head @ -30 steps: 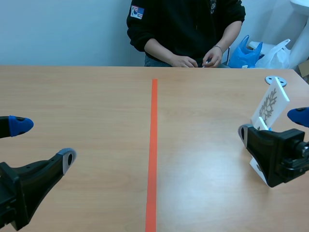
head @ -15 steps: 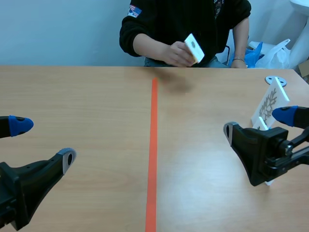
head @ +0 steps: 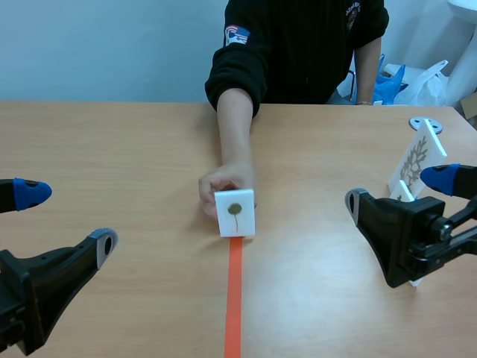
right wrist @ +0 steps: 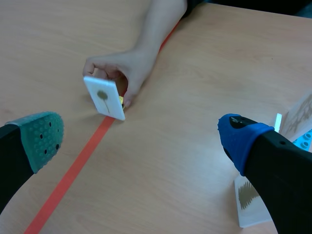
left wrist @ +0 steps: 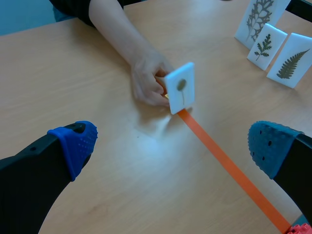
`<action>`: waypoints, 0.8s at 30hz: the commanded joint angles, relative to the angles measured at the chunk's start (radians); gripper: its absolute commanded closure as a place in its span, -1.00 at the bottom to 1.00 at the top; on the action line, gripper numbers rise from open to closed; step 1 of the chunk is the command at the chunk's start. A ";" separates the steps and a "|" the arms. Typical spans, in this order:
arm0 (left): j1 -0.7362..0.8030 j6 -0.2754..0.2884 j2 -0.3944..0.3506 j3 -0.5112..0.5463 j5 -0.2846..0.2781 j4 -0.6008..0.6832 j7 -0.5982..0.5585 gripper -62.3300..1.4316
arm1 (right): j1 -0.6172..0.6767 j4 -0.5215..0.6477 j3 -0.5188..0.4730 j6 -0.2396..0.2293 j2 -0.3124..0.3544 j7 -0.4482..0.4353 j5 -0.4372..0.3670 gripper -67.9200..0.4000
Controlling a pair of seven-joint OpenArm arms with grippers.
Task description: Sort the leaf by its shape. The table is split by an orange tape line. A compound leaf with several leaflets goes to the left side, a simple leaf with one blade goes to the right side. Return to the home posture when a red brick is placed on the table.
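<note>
Wood table [head: 112, 142], orange tape [head: 233, 298], blue wall [head: 89, 45].

The small white rectangular card [head: 235, 212] bore one olive-brown round leaf — the flat tape line [head: 233, 298] was orange, the wooden table [head: 134, 149] pale tan with fine grain.

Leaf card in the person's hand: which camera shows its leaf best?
Scene view: the leaf card faces the camera squarely, showing one round blade on a stem. Both wrist views show it tilted and at an angle, gripped by the hand.
</note>
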State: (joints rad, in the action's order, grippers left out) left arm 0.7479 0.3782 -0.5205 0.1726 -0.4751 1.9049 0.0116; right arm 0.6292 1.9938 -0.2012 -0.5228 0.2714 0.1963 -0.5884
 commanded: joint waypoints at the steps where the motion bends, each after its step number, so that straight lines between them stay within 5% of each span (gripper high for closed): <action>1: -0.003 0.003 0.005 -0.002 -0.007 0.021 -0.010 -1.00 | -0.011 0.007 -0.011 0.000 0.003 -0.015 -0.010 -1.00; 24: -0.069 0.042 0.004 -0.004 0.012 0.020 0.068 -1.00 | -0.011 0.007 -0.011 0.000 0.003 -0.014 -0.006 -1.00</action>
State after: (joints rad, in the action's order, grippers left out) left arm 0.6846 0.4164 -0.5205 0.1707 -0.4606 1.9049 0.0929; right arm 0.6292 1.9938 -0.2012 -0.5232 0.2718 0.1963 -0.5877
